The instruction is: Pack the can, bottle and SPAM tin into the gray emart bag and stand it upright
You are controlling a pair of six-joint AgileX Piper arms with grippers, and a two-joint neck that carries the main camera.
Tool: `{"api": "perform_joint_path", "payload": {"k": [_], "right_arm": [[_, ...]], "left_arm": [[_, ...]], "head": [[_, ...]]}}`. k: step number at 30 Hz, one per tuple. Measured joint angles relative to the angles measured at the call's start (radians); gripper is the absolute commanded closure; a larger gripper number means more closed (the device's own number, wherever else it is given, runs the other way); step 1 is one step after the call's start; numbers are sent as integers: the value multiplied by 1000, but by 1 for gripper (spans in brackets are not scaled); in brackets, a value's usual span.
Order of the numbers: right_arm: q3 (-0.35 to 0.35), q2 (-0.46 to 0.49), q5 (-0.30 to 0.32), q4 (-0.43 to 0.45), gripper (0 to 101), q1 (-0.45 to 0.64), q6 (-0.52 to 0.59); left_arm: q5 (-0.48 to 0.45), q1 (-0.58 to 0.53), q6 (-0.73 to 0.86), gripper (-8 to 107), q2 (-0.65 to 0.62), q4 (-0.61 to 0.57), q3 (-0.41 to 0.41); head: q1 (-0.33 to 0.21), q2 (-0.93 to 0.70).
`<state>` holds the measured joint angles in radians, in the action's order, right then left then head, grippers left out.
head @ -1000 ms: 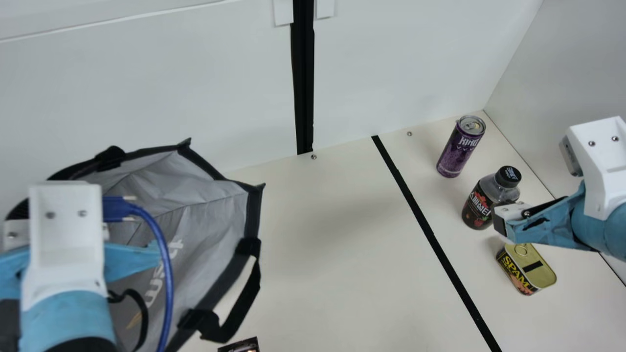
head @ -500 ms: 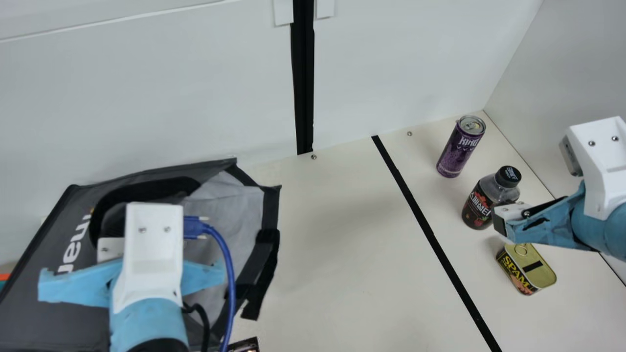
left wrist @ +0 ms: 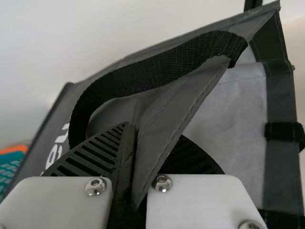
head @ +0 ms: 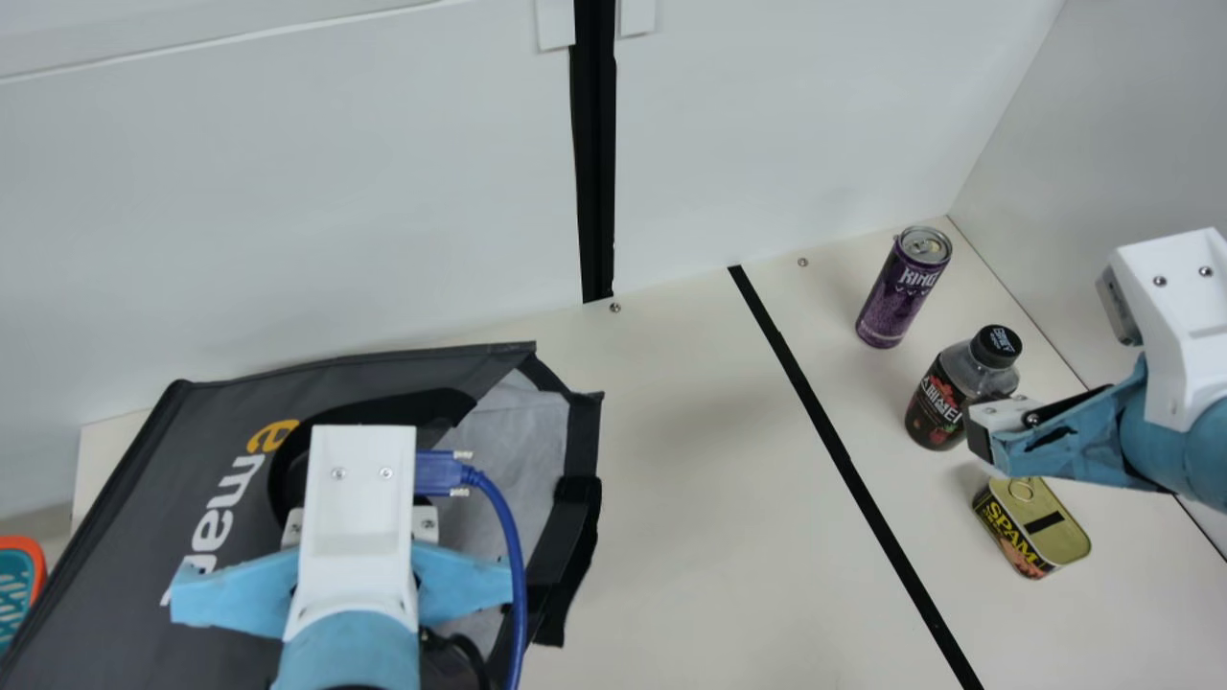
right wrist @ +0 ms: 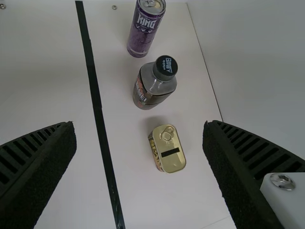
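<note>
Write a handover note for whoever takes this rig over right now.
Left gripper: clamped on the edge of the gray emart bag near a handle.
Right gripper: open and empty, over the groceries' side.
Items: can, bottle and SPAM tin in a row on the table, right of the black strip, bottle in the middle.
Done: the bag is gripped; none of the three is packed.
Left: pack all three, then stand the bag upright.

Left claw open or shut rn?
Shut on the gray bag: the left wrist view shows the left claw with its ribbed fingers on both sides of a fold of the bag's fabric, pinched between them.
</note>
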<state>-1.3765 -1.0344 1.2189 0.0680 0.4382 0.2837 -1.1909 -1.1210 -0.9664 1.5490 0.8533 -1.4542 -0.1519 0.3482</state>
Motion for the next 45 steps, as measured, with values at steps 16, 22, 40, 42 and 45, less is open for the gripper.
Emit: {"api": "perform_joint_path", "payload": {"k": [16,22,40,42,45], "right_arm": [[0,0,0,0,6,0,0],[0,0,0,0,6,0,0],[0,0,0,0,6,0,0],[0,0,0,0,6,0,0],[0,0,0,0,6,0,0]], "left_arm": [[233,135,84,107,-44,-262,86],[310,185,123,107,-51,-342,111],[509,322,307,107,-55,-667,164],[521,338,334,107,-57,-706,169],[537,360,377,107,-61,-764,173]], "head": [[0,-2],[0,-2],[0,0],[0,-2],[0,-2]]}}
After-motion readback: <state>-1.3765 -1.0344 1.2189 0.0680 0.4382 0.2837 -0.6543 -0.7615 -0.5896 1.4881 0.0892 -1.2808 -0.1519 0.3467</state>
